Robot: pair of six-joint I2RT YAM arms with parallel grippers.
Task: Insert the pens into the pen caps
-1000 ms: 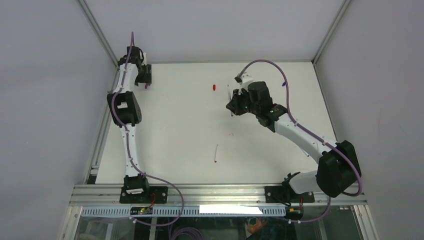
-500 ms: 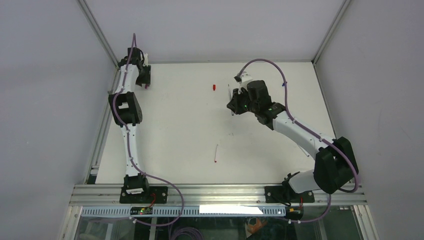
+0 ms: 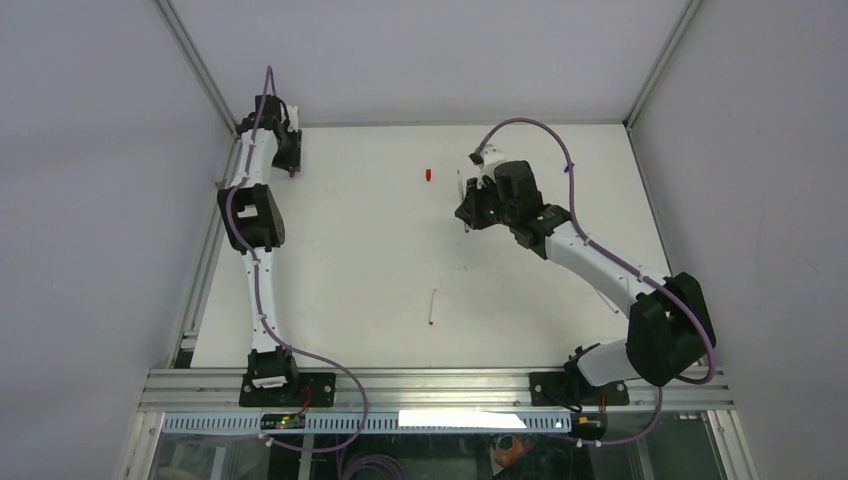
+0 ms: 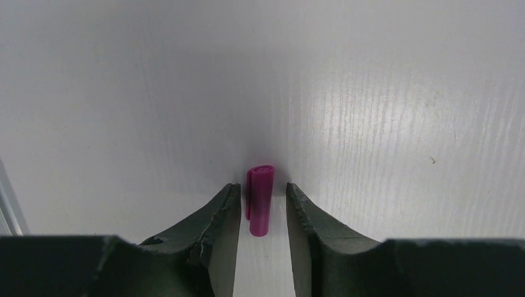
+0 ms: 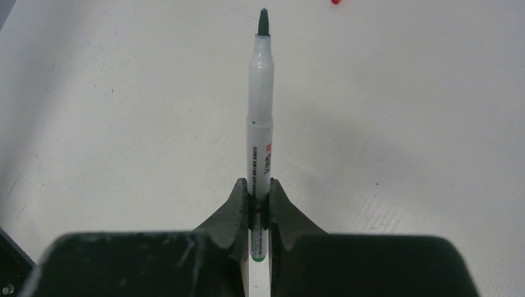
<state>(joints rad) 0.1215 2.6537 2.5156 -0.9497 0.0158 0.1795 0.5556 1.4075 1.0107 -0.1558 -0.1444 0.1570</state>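
None capped yet, I'd say. The right jaws clamp a green-tipped pen [image 5: 260,124] over the counter [image 3: 350,260]. The left jaws stand open astride the magenta cap [image 4: 260,201], far-left corner. The red cap [image 3: 428,174] and red-tipped pen [image 3: 432,307] lie apart, waiting.

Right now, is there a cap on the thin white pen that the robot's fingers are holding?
No, the thin white plastic pen pinched between the right fingers shows a bare dark green tip.
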